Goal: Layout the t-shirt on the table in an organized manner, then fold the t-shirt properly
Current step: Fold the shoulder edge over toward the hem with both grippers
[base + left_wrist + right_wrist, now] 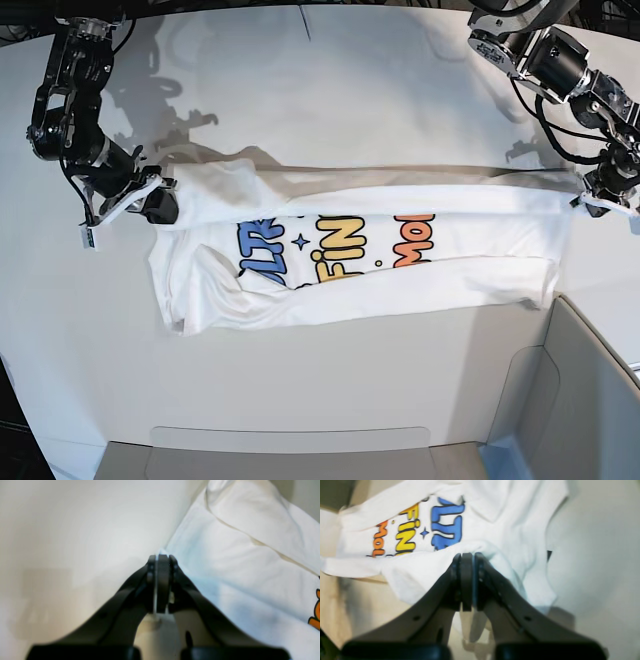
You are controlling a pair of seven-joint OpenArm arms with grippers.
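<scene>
T-shirt [360,250], white, is stretched sideways across the white table [330,90], pinched at each end. From overhead, near to far: a grey-white bin [560,400] cut off at the bottom edge, then the shirt's lower folds, its print of blue, yellow and orange letters, then a long fold hiding the tops of the letters. The left gripper [162,558] is clamped on a shirt edge; its wrist view shows only plain cloth and a sliver of orange print at the frame edge. The right gripper [467,555] is closed on bunched fabric; its blurred wrist view shows the letters and a small dark tab, too unclear to identify.
</scene>
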